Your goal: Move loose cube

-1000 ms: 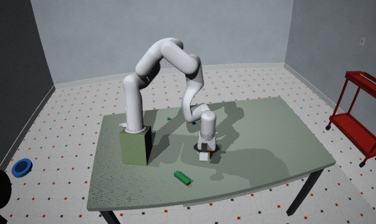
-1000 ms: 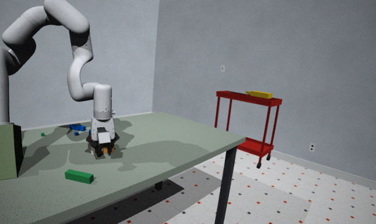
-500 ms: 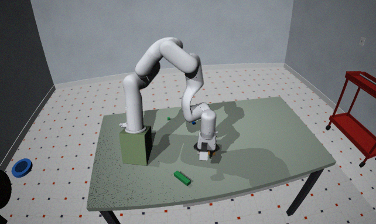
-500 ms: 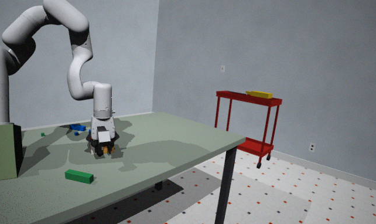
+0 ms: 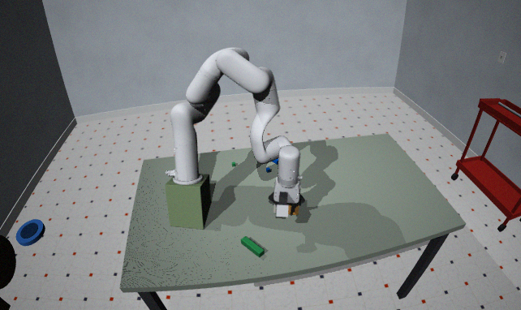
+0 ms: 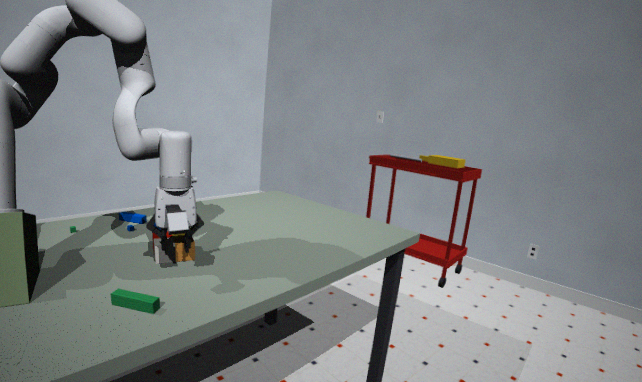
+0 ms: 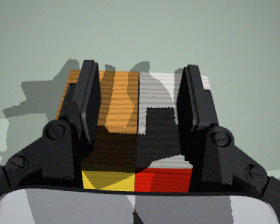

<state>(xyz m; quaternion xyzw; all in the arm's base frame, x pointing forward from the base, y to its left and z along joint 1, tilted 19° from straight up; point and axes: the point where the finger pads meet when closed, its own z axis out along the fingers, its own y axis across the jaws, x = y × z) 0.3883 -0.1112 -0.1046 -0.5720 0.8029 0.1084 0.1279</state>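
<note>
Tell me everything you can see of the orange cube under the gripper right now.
The orange cube is a plain, matte block lying flat on the green table. In the wrist view it lies beside a white cube, apparently side by side, with yellow and red cubes nearer the camera. The half-open gripper hangs over it, one finger covering its edge; contact unclear.

Tool (image 5: 286,210) low over white cube (image 5: 281,211); orange cube (image 5: 295,210) beside; green block (image 5: 252,246) nearer.
</note>
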